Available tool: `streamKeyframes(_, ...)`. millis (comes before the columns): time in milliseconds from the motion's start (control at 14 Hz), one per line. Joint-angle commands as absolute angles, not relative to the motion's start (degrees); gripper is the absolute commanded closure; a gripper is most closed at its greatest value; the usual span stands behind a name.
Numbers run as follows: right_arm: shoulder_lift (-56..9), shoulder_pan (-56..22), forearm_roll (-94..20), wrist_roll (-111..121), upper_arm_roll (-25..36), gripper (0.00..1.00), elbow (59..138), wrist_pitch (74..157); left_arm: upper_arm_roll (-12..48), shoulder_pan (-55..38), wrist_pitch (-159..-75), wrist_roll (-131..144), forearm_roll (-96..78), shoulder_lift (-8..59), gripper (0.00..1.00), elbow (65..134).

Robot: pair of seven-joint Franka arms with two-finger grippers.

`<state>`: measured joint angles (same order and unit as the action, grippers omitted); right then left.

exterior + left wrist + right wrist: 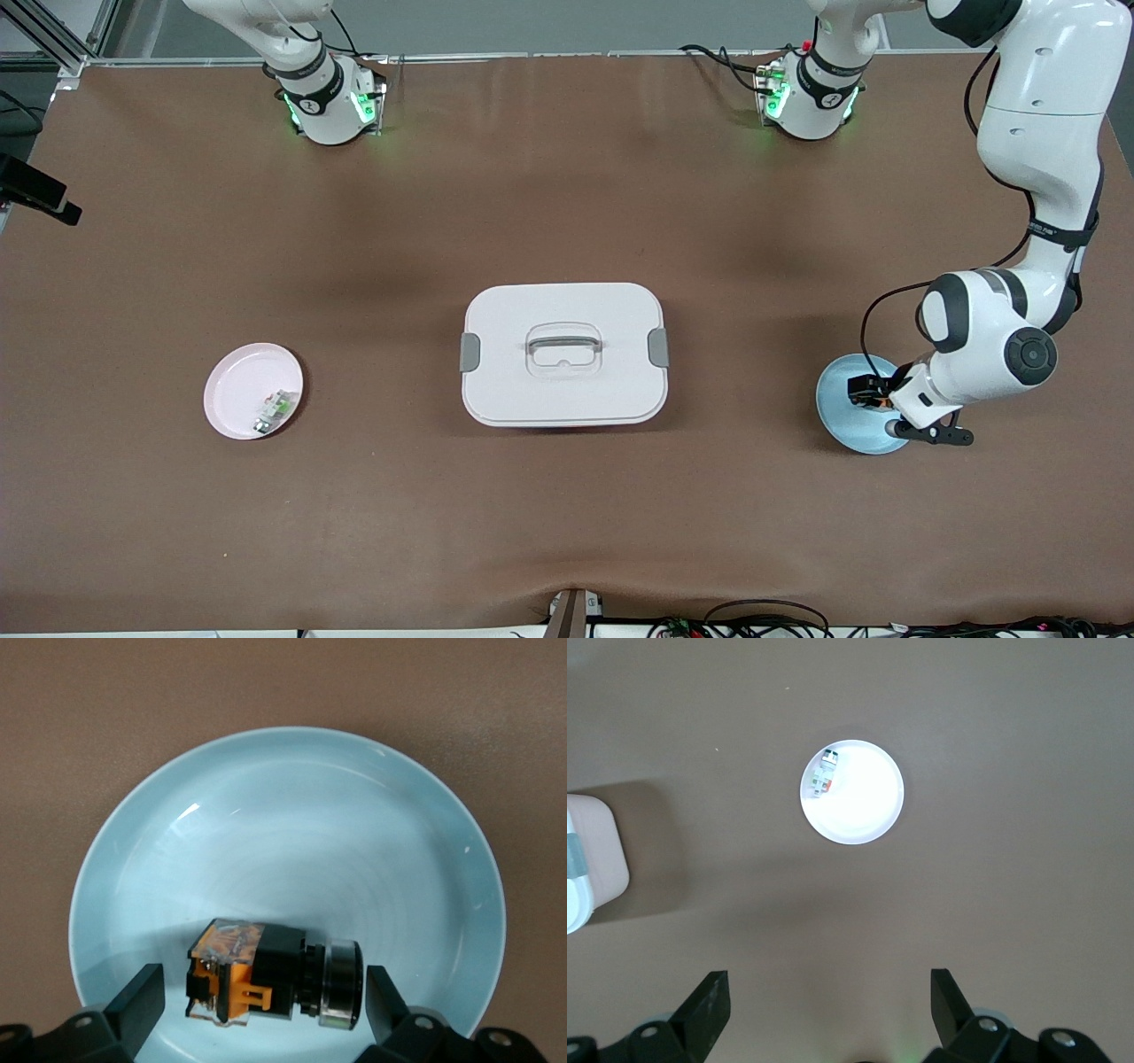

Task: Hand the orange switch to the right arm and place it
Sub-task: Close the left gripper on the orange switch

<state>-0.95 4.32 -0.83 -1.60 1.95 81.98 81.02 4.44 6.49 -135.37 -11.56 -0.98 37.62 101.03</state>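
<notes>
left gripper point(264, 1005) low over blue plate point(292, 824), jaws spread either side of orange switch point(275, 973), not pinching. right gripper point(830, 1010) waits high, jaws spread, over bare table near pink plate point(864, 811).

left hand point(263, 1005) low, fingers apart | right hand point(830, 1005) raised, fingers apart

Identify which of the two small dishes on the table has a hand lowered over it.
The light blue plate at the left arm's end, holding the orange switch between the left hand's open fingers. The pink plate holds a white-and-green component.
</notes>
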Motion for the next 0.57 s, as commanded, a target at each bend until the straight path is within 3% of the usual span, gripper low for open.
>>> streamKeyframes(0, -0.2, 3.4, 0.8, -1.1, 1.7, 0.00, 82.9, 81.8, 5.3, 7.2, -136.5, -12.6, -1.8, 37.4, 0.00, 101.7)
streamKeyframes(215, -0.2, 3.4, 0.8, -0.8, 1.7, 0.00, 82.8, 81.7, 5.3, 7.2, -136.7, -12.5, -1.8, 37.5, 0.00, 101.7)
streamKeyframes(501, -0.2, 3.7, 0.8, 6.1, 1.8, 0.00, 82.4, 81.7, 5.3, 7.2, -136.7, -12.6, -1.8, 37.5, 0.40, 101.6)
